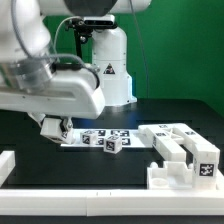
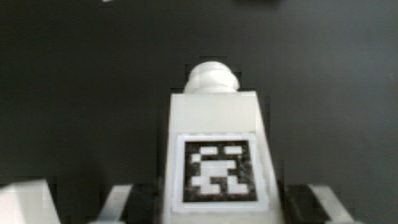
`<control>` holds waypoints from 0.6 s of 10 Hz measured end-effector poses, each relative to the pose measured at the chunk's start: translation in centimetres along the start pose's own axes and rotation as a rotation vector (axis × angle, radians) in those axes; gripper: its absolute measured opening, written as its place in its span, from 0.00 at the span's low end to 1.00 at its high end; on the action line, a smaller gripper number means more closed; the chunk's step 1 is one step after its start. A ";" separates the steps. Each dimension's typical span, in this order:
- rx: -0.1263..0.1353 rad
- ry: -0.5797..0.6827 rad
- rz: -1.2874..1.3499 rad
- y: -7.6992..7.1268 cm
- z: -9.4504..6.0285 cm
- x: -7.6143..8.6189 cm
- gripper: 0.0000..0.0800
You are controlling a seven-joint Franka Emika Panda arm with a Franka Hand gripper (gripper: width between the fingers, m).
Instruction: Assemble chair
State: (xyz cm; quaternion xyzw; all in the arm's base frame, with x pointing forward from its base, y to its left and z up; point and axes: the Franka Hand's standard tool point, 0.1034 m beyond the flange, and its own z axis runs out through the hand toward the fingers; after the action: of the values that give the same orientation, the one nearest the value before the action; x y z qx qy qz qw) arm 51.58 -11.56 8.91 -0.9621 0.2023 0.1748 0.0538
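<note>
Wrist view: chair bar [image 2: 217, 150] gripped, not yet fitted

Your gripper [image 2: 217, 210] has its jaws part-closed on it, rounded peg [image 2: 214, 77] pointing ahead. The stepped chair block [image 1: 182, 152] sits well apart, toward the exterior view's right. You look to be in the carry step; next, line that peg up squarely with the block before pressing.
</note>
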 end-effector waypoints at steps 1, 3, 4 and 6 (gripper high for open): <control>0.003 0.078 -0.036 -2.7 -1.4 0.4 0.36; 0.006 0.293 -0.150 -9.4 -3.6 0.3 0.36; 0.012 0.387 -0.146 -10.7 -4.0 0.4 0.36; 0.019 0.567 -0.160 -10.5 -3.6 0.6 0.36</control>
State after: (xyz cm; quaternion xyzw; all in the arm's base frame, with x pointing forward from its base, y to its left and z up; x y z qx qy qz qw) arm 57.50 -2.85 12.45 -0.9849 0.1344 -0.1078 0.0175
